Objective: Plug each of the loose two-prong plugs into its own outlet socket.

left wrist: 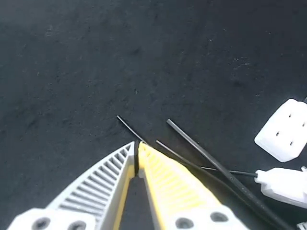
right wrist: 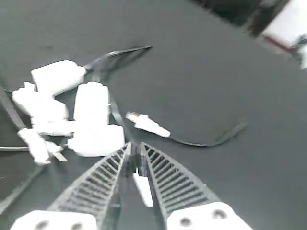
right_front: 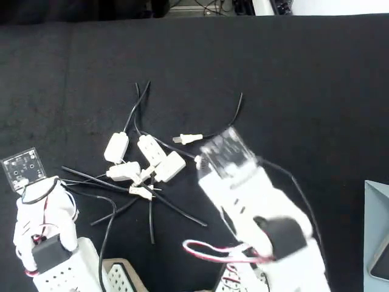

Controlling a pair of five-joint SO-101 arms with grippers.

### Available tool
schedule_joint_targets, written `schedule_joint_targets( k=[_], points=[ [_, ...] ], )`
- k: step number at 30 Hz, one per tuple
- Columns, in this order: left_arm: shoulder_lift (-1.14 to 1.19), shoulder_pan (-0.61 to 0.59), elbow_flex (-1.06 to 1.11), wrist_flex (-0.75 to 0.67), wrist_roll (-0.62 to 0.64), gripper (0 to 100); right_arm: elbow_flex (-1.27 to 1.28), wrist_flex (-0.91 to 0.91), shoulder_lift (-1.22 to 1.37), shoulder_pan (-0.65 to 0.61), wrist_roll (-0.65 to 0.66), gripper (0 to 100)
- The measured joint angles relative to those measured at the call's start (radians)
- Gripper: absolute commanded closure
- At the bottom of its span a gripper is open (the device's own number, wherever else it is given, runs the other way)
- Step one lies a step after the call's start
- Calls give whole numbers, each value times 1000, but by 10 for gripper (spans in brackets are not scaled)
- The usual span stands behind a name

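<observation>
My right gripper (right wrist: pixel 135 152): jaws pinched near-closed, white plug (right wrist: pixel 143 189) under them. Gripped or just lying there, blur hides it. Second plug (right wrist: pixel 147 125) lies beside the socket cluster (right wrist: pixel 91 105). Risk: crossed cords (right_front: pixel 180 211) snag, dragging sockets as I lift. My left gripper (left wrist: pixel 136 152): closed.

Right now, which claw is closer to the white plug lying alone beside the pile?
Right. The right gripper hangs just short of the lone plug. The left gripper sits well away, on the far side of the pile of sockets.
</observation>
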Motion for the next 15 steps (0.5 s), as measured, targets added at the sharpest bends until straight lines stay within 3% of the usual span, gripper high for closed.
schedule_joint_targets(
  k=[7,15],
  points=[
    [0,-3,18,-3,0,970,-256,-3,543,-226,-169,803],
    [0,-3,18,-3,0,970,-362,-103,950,-330,-276,783]
  ],
)
